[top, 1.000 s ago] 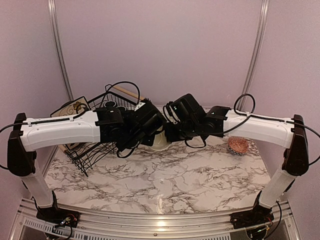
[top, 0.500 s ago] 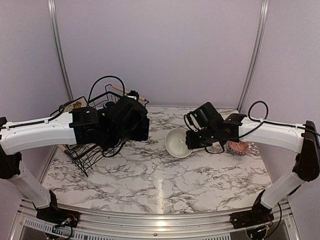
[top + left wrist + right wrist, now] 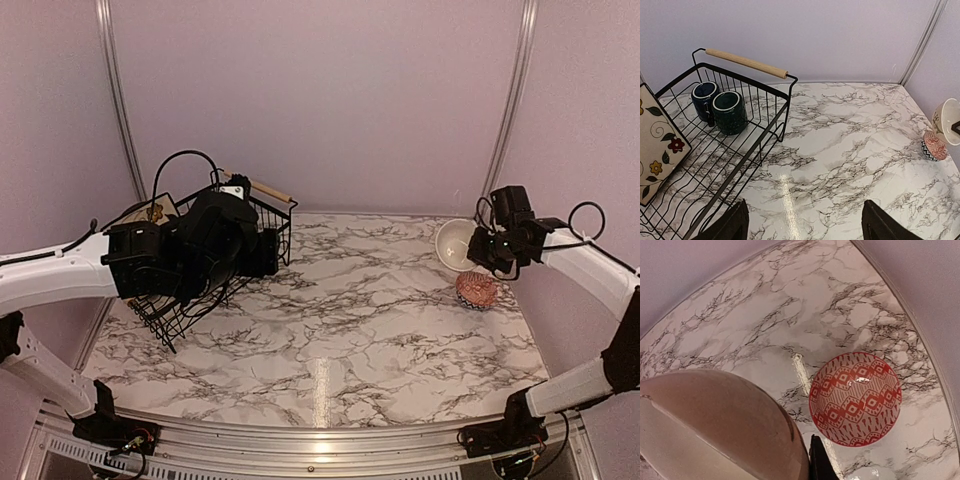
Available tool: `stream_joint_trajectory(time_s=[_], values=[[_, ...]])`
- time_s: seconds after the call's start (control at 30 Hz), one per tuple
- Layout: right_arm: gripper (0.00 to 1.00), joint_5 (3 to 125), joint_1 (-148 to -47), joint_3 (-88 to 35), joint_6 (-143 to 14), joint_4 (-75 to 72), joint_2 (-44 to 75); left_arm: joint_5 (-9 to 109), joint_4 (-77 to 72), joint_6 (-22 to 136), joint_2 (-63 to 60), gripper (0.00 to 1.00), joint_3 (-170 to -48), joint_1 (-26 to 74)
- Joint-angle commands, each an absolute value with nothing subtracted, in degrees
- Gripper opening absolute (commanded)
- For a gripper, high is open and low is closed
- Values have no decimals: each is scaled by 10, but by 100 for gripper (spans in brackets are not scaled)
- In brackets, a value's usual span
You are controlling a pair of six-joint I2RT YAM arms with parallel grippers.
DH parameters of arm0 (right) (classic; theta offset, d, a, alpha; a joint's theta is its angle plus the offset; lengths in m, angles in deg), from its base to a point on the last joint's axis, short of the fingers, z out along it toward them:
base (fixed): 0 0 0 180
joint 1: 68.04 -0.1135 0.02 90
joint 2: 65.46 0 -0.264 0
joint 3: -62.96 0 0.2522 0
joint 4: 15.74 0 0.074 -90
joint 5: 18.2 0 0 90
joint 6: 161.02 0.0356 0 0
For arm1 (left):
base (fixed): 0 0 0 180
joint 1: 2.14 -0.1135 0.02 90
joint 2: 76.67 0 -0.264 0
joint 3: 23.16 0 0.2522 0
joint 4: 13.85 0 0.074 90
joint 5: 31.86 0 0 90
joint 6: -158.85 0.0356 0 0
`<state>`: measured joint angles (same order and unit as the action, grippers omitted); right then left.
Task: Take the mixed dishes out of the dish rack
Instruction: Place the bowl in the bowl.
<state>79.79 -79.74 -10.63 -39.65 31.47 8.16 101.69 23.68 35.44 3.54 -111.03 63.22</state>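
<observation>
Plainly, left jaws gape wide near the dish rack (image 3: 746,63); right jaws grip a cream bowl (image 3: 453,245).

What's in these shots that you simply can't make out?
- Top view: the left arm covers most of the dish rack, so what it holds is mostly hidden.
- Left wrist view: the flowered square plate is cut off by the left edge.
- Right wrist view: the cream bowl hides how the right end effector grips it.
</observation>
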Motion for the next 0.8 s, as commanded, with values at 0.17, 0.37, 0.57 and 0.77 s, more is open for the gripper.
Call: stream_joint_trajectory(time_s=[0.17, 0.37, 0.57, 0.77], values=[[0, 670, -641, -140, -372, 343, 130, 1020, 233, 339, 10, 80, -1084, 629], [0, 636, -585, -139, -402, 335, 170, 1022, 230, 340, 6, 80, -1080, 629], [0, 634, -579, -151, -417, 332, 205, 1027, 228, 352, 8, 80, -1085, 629], [0, 655, -579, -132, -417, 331, 203, 1030, 232, 354, 14, 80, -1086, 629]])
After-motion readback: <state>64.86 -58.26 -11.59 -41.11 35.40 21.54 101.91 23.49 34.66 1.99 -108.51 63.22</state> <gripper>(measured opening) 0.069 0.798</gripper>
